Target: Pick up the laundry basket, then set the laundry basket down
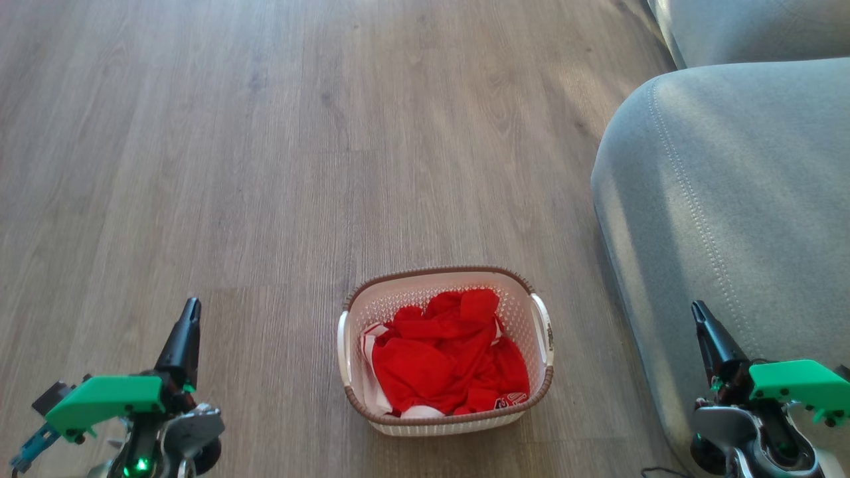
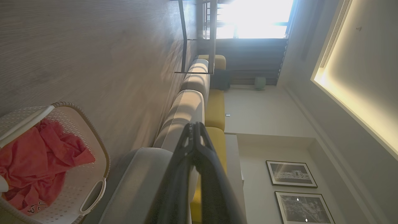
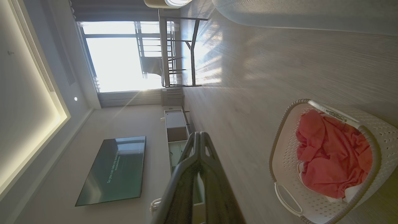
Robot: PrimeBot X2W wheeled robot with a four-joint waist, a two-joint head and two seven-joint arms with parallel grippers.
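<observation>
The laundry basket [image 1: 446, 419], white and perforated with a brown woven-look rim, stands on the wooden floor at the bottom middle of the head view, red clothes heaped inside. It also shows at the lower left of the left wrist view [image 2: 91, 174] and the lower right of the right wrist view [image 3: 281, 168]. My left gripper [image 1: 191, 307] is shut, well to the basket's left and clear of it; its closed tips [image 2: 194, 125] hold nothing. My right gripper [image 1: 697, 309] is shut too, off to the basket's right in front of the sofa, its tips [image 3: 198, 134] empty.
A grey sofa [image 1: 730, 186] fills the right side, close to the basket's right handle [image 1: 543, 328]. Open wooden floor [image 1: 265, 166] stretches ahead and to the left. A black-framed table [image 3: 180, 53] stands far off by the bright window, a dark TV [image 3: 115, 169] on the wall.
</observation>
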